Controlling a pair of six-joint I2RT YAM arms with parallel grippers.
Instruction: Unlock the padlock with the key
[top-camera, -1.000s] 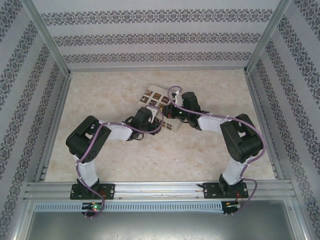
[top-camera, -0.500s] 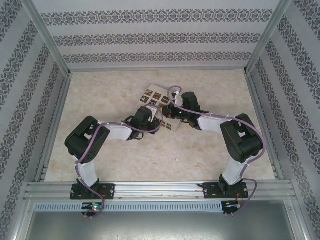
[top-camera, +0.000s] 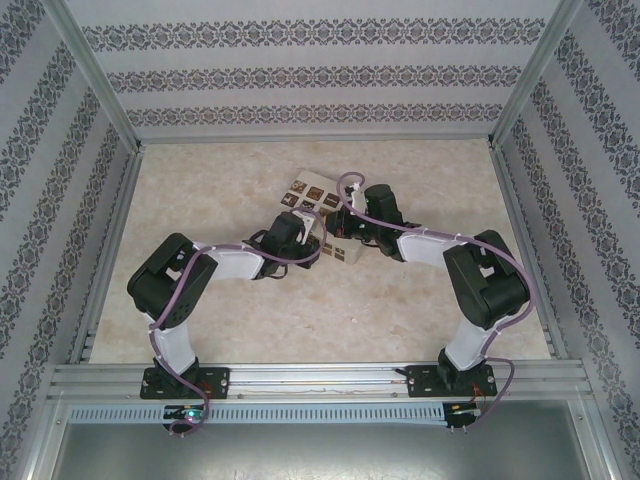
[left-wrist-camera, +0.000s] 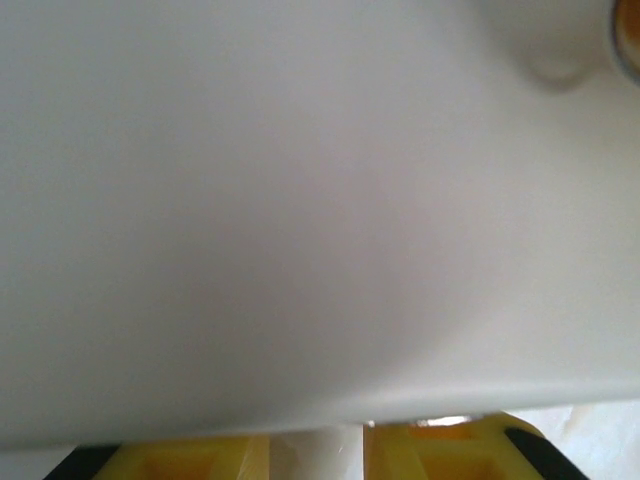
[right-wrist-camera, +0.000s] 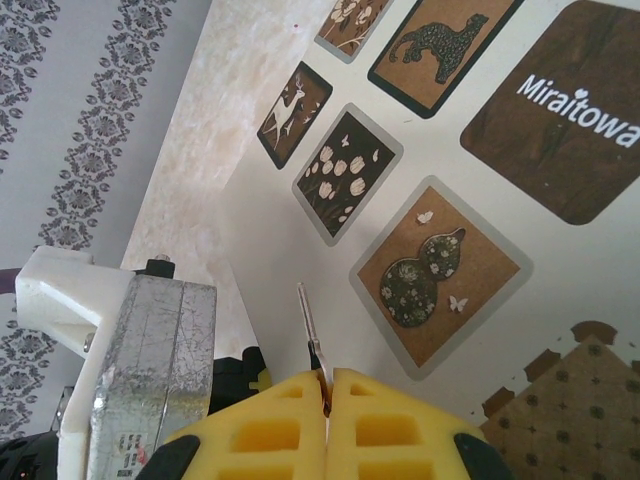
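Lab test cell: aluminium frame (top-camera: 300, 380), wallpapered panels (top-camera: 320, 70).

White box (top-camera: 307, 192) with brown picture squares sat mid-table (top-camera: 420, 310) on the marbled top, patterned wallpaper (top-camera: 320, 70) all around.

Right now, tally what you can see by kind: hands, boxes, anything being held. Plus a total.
hands: 2 (left hand, right hand)
white box with brown picture squares: 1
silver strip pinched in the right hand, likely the key: 1
total: 4
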